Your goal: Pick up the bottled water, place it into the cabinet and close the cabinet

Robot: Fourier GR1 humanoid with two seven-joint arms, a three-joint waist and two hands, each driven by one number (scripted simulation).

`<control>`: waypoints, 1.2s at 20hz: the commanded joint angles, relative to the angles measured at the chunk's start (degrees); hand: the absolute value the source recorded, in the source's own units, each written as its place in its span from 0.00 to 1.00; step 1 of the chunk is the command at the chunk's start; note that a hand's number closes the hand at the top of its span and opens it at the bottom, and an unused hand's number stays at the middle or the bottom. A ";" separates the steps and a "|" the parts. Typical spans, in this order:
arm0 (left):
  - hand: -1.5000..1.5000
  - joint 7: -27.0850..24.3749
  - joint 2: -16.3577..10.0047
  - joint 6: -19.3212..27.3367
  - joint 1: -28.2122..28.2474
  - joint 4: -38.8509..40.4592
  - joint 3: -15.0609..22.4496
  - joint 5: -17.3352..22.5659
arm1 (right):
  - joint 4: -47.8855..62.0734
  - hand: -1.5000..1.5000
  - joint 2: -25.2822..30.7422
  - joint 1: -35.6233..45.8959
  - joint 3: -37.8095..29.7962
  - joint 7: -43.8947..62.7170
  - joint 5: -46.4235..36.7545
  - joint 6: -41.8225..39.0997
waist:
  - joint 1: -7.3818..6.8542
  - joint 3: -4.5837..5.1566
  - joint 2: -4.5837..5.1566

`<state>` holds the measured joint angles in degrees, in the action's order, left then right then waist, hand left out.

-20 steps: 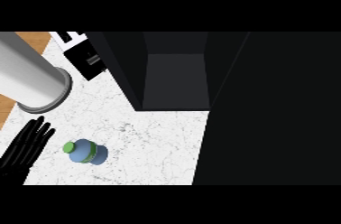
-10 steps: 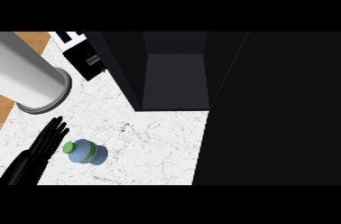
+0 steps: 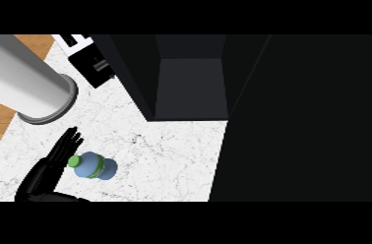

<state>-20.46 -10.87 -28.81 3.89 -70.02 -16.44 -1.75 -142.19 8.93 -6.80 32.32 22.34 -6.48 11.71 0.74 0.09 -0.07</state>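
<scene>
Fingers (image 3: 67, 142) of the left hand (image 3: 44, 175) stretch straight, open, beside the bottled water (image 3: 97, 167), whose green cap (image 3: 73, 161) points at them.

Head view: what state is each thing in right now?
Bottled water: on the counter, cap on, not gripped.
Cabinet: open, nothing visible inside.
Left hand: open, fingers straight, beside the bottle.
Right hand: not in view.
</scene>
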 commanded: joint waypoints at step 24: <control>1.00 -23.66 0.10 2.02 -18.88 35.97 -0.39 -2.52 | -1.37 0.00 2.03 0.32 6.25 -0.47 -8.73 4.68 | -0.20 -0.03 -0.05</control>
<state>-43.15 -11.01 -22.82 -13.46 -35.07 -17.24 -5.50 -141.48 11.58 -5.95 34.34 21.18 -6.92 15.50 0.67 0.05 -0.05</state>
